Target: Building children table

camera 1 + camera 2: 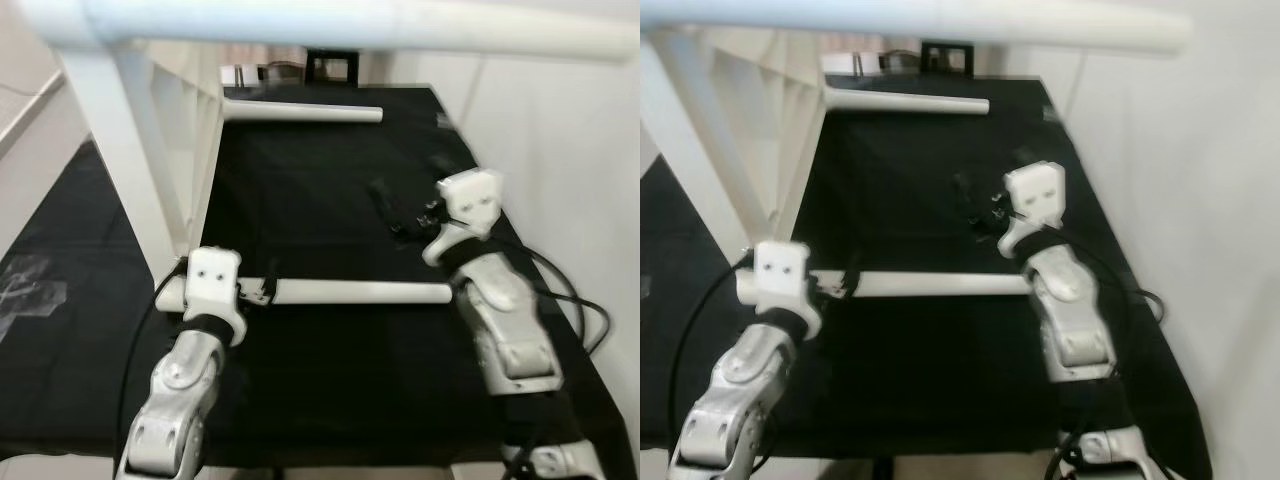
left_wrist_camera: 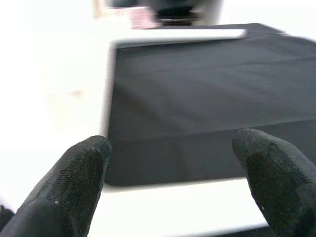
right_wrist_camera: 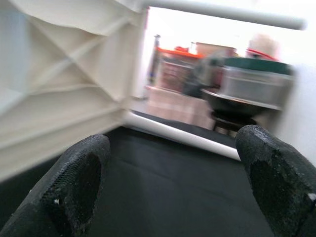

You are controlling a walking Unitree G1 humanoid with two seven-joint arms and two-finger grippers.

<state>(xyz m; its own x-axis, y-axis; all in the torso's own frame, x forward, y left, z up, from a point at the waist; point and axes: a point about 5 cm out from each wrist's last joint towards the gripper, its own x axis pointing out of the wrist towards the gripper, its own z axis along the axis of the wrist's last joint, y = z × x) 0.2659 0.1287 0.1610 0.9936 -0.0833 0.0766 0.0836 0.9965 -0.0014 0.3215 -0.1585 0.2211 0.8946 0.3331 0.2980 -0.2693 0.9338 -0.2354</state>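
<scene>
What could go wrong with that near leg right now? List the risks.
1. The near white leg is a round tube joined to the table; the left gripper is at one end with fingers open, so a nudge may shift the whole table.
2. The upturned table frame stands close beside the left arm; lifting could knock it.

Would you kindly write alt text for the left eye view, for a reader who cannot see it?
On a black mat, the left gripper is at one end of a white table leg, its fingers open. The right gripper hovers open just beyond the leg. A second white leg lies farther back, joined like the first to an upturned white table.
</scene>
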